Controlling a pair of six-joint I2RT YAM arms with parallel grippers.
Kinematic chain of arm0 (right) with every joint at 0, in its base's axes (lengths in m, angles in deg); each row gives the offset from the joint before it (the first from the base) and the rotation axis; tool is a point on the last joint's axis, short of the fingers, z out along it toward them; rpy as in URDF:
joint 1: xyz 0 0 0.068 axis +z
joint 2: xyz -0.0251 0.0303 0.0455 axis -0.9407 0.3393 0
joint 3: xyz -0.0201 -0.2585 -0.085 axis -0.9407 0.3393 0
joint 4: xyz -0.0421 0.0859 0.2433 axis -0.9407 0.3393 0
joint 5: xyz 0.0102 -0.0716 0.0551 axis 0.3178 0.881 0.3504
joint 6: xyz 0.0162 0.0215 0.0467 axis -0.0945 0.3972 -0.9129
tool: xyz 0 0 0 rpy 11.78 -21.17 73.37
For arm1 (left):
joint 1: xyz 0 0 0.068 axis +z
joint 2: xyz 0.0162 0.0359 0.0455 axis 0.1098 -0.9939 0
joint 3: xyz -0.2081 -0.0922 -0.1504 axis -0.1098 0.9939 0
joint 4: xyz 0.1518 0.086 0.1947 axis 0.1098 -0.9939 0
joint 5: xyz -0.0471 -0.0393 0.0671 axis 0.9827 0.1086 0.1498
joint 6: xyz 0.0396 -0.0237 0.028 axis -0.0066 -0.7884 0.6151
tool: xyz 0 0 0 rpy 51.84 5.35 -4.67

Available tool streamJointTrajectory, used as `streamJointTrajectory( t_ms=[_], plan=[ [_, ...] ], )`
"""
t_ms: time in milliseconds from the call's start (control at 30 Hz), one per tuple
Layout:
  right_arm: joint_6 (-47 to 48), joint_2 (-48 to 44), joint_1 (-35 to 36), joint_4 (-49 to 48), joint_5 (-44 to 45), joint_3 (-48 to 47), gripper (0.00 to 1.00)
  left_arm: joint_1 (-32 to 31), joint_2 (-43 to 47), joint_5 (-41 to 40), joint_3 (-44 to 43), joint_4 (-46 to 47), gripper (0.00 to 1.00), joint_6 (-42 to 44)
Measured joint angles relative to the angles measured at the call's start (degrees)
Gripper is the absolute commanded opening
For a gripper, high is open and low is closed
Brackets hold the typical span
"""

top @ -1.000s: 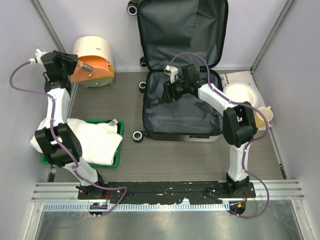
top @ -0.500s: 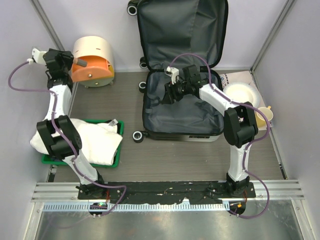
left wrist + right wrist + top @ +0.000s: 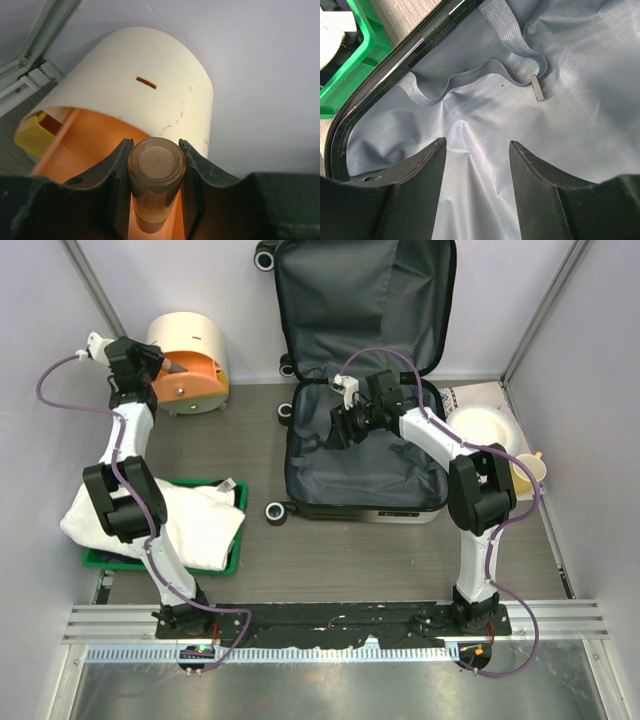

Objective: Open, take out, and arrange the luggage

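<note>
Near left: green tray [image 3: 232, 558] on the desk [image 3: 230, 440], white cloth [image 3: 180, 520] piled in it. Luggage [image 3: 360, 480] sits mid-desk, open. Lower half lies flat, lid stands upright at the back wall, hinge on the far side. Wheel end points left, so its long axis runs left-right. Right pincer [image 3: 477, 142] is inside the lower half, jaws well apart, gripping nothing, over the grey lining just short of the elastic strap [image 3: 470, 75] and its buckle [image 3: 537, 90]. Far left: left pincer [image 3: 155, 145] clenched on a small brown bottle [image 3: 156, 167], at the orange mouth of the cream cylinder [image 3: 135, 80].
</note>
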Motion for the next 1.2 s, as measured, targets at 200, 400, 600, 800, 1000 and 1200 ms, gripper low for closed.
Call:
streamJointTrajectory(
  t_ms=[200, 400, 600, 800, 1000, 1200],
  plan=[
    [0.0, 0.0, 0.0, 0.3, 0.0, 0.0, 0.59, -1.5, -0.6, 2.3, -0.5, -0.2, 0.60, -0.4],
    [0.0, 0.0, 0.0, 0.3, 0.0, -0.1, 0.59, -1.1, -0.6, 3.4, -0.8, 0.4, 0.92, 0.7],
    [0.0, 0.0, 0.0, 0.3, 0.0, -0.3, 0.59, 0.1, -0.4, 3.1, -1.5, -2.7, 0.94, 5.4],
    [0.0, 0.0, 0.0, 0.3, 0.0, -0.3, 0.59, 2.1, 1.4, 4.5, -4.1, -9.8, 0.58, 13.9],
    [0.0, 0.0, 0.0, 0.3, 0.0, -0.3, 0.59, 4.4, 7.4, 10.8, -4.2, -17.9, 0.09, 21.8],
    [0.0, 0.0, 0.0, 0.3, 0.0, -0.3, 0.59, 4.3, 11.2, 15.6, -3.7, -24.0, 0.00, 23.8]
  ],
)
